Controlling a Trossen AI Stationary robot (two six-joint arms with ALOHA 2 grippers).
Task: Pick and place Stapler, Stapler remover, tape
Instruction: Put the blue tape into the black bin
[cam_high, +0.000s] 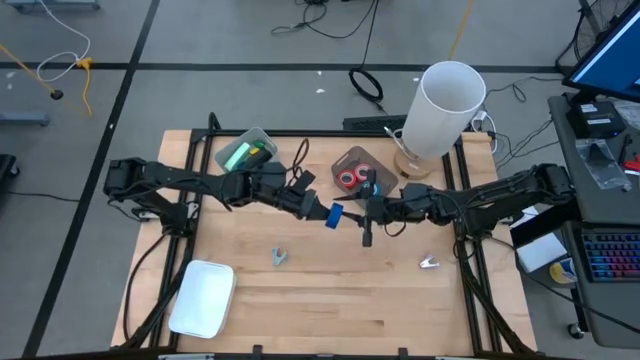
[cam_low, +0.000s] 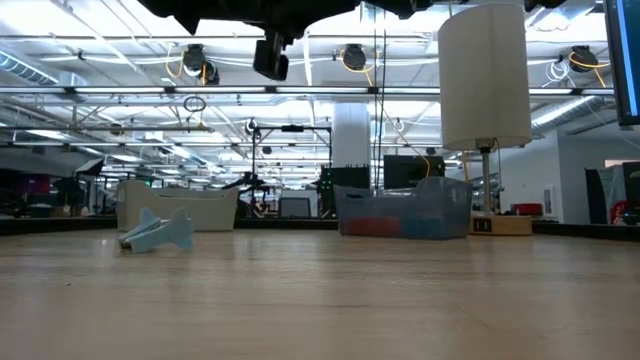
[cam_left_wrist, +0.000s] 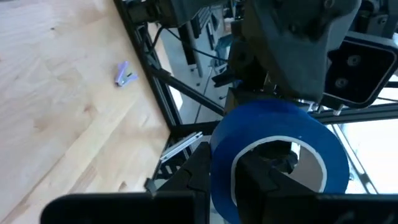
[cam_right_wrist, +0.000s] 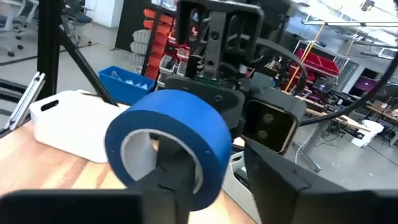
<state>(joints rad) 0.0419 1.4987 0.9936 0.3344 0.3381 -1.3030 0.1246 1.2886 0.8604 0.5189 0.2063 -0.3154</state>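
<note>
Left claw (cam_high: 322, 212) pinches the blue tape roll (cam_high: 334, 215) through its wall, one finger inside the ring and one outside, high over the middle of the bench (cam_high: 330, 300). My right claw (cam_high: 366, 213) meets it there; my right wrist view shows one of its fingers (cam_right_wrist: 169, 180) pushed through the roll's open centre and the other (cam_right_wrist: 280, 186) standing clear beside it, so it is spread, not clamped. From overhead the roll is only a small blue patch between the two arms; the wrist views show a smooth matte band with a pale inner core. The high view shows the red rolls (cam_high: 352, 178) in the clear bin (cam_high: 345, 160) near the bench's far edge, the white tray (cam_high: 203, 297) at the near left corner, and a small grey stapler remover (cam_high: 279, 257) on the pale wood.
</note>
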